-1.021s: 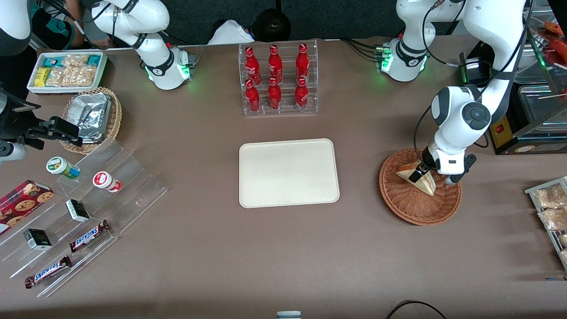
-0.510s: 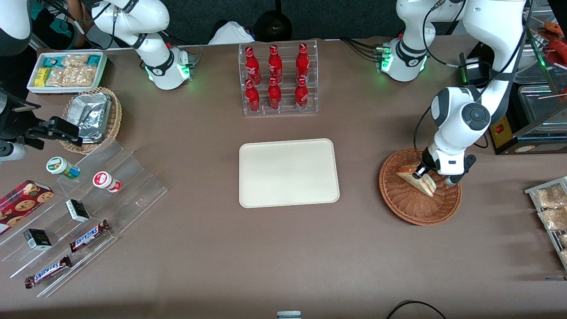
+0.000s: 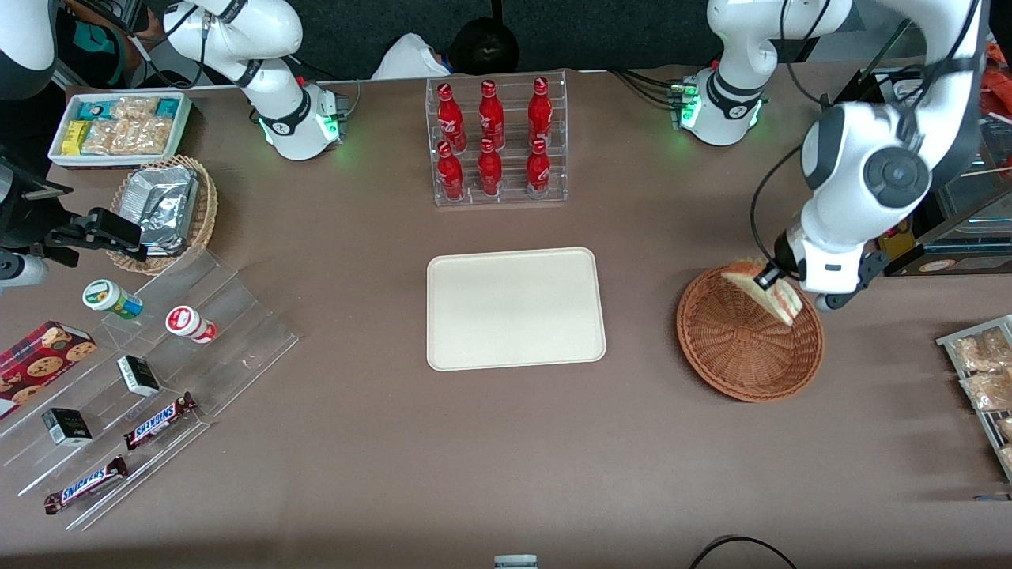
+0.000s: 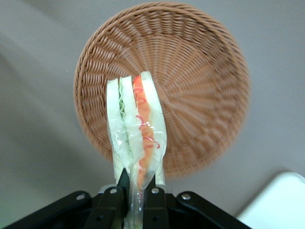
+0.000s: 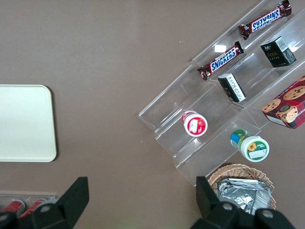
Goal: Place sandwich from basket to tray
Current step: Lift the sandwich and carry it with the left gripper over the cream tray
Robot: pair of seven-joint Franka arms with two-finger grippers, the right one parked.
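Note:
My left gripper [image 3: 768, 278] is shut on the sandwich [image 3: 779, 294] and holds it lifted above the reddish-brown wicker basket [image 3: 739, 348], over the basket's rim farther from the front camera. In the left wrist view the sandwich [image 4: 137, 129] hangs from my gripper [image 4: 137, 183], a white wedge in clear wrap with red and green filling, with the empty basket [image 4: 200, 86] below it. The cream-white tray [image 3: 515, 308] lies flat at the table's middle, toward the parked arm from the basket; a corner of it shows in the left wrist view [image 4: 281, 205].
A clear rack of red bottles [image 3: 496, 141] stands farther from the camera than the tray. Packaged snacks [image 3: 984, 371] lie on a rack at the working arm's end. A clear stepped shelf [image 3: 134, 379] with snacks, a tan basket [image 3: 170, 213] and a white snack box [image 3: 118, 126] lie toward the parked arm's end.
My left gripper has risen with the sandwich in it, lifting it out of the basket and a little away from the front camera. The basket now lies empty.

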